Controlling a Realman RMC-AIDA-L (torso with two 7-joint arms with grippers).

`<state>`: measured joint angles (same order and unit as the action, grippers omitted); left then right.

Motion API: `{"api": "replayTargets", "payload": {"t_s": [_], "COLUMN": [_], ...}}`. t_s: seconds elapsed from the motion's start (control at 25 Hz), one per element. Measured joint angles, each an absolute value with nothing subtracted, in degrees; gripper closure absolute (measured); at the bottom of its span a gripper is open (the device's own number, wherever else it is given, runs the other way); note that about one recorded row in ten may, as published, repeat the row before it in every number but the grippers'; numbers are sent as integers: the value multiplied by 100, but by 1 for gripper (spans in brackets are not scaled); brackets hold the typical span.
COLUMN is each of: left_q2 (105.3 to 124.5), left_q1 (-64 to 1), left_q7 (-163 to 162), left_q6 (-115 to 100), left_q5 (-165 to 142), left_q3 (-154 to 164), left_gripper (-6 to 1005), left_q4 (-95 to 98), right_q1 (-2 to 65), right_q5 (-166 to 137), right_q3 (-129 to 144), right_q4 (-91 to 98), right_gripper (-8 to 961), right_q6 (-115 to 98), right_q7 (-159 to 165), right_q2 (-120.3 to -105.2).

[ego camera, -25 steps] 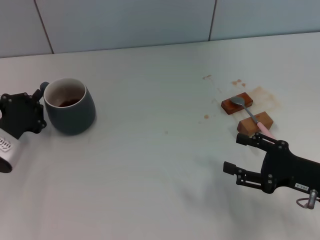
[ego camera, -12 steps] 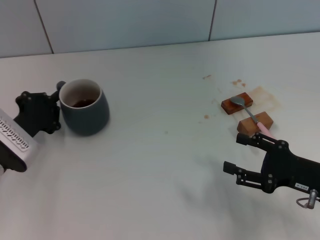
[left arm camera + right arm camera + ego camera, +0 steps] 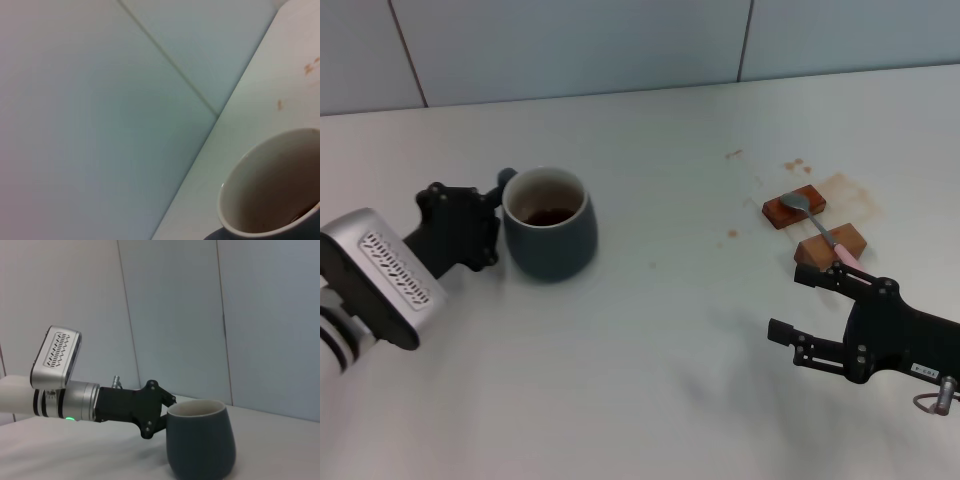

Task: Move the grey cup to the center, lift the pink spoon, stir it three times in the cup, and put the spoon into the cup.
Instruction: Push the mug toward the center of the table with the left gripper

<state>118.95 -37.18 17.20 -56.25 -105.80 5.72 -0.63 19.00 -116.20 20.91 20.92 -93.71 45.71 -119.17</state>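
step: grey cup (image 3: 550,225) is held at its handle by left pincer (image 3: 492,222) | advice: cup is kept upright, slid slowly | right pincer (image 3: 810,315) apart, near pink spoon (image 3: 817,224)

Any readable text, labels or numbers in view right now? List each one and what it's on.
Small white label on the right tool, near its wrist: printing too small to read.
Left tool, holding the grey cup at its handle: patterned vent slots on the silver casing, no text.
Grey cup: no markings.
Pink spoon and the wooden blocks under it: no markings.
Table and wall: no readable text.
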Motion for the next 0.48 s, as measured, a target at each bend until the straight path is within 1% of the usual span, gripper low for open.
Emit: {"api": "replayTargets", "payload": {"t_s": [0.24,0.28,0.48], "left_q2": [11907,11910,11917], "left_q1": [-3858,-3934,-4090], "left_q7": [1747,2028,2375], "left_q6": [-5636,-5579,-5321], "left_q5": [-10582,-10580,-10582], "left_q3": [693,679,631], "left_gripper": [1001,1001,1001], "left_q4": [-469,-808,-1318], "right_q1": [1898,1898,1898], "right_q5": [-11614,-11610,-11605], "right_q3": [2091,2086,2083], "right_q4": [2092,2092,2090], "right_gripper": [144,144,144], "right_q6": [-9375,-9377,-9378], "right_q7": [4574,4576,4575], "right_q2": [-11918,-11918,-11918]}}
